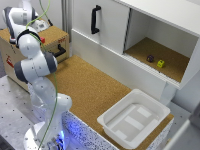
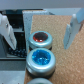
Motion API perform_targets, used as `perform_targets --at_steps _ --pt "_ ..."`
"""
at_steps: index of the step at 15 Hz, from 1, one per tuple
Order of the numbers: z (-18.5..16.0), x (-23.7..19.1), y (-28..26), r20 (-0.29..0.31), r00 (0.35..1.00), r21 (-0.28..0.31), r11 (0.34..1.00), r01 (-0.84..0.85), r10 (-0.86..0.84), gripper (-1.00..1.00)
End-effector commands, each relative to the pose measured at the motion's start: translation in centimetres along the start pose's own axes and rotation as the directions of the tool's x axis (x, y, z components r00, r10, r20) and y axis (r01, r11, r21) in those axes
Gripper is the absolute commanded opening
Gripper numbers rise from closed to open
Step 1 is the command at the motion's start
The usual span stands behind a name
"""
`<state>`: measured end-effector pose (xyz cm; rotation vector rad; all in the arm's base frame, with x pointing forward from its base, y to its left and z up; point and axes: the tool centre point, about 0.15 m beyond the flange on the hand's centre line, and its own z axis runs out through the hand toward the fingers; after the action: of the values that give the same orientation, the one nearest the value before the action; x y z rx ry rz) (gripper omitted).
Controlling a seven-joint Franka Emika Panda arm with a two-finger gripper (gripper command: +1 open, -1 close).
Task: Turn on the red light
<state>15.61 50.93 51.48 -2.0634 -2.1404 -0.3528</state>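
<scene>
Wrist view only: pincer spread above red light.

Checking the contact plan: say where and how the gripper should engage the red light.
Press, don't grip: the red light is a low round cap in a silver rim, with the blue button close beside it. Come straight down on its flat top. The gripper looks open; closing it first seems safer.

A robotics lab — perforated metal bench, mock cork-topped counter, white test cabinet.
</scene>
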Motion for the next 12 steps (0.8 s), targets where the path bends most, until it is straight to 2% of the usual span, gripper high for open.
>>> perform_targets --at_steps 1,6,12 --pt "1.6 5.9 1.2 0.173 0.984 0.098 0.995 0.015 -0.032 -1.0" --pt "2.8 7.0 0.4 0.16 0.982 0.178 0.981 0.075 -0.104 -1.0" --pt "3.0 7.8 -0.2 0.128 0.976 0.194 0.969 0.15 -0.177 -1.0"
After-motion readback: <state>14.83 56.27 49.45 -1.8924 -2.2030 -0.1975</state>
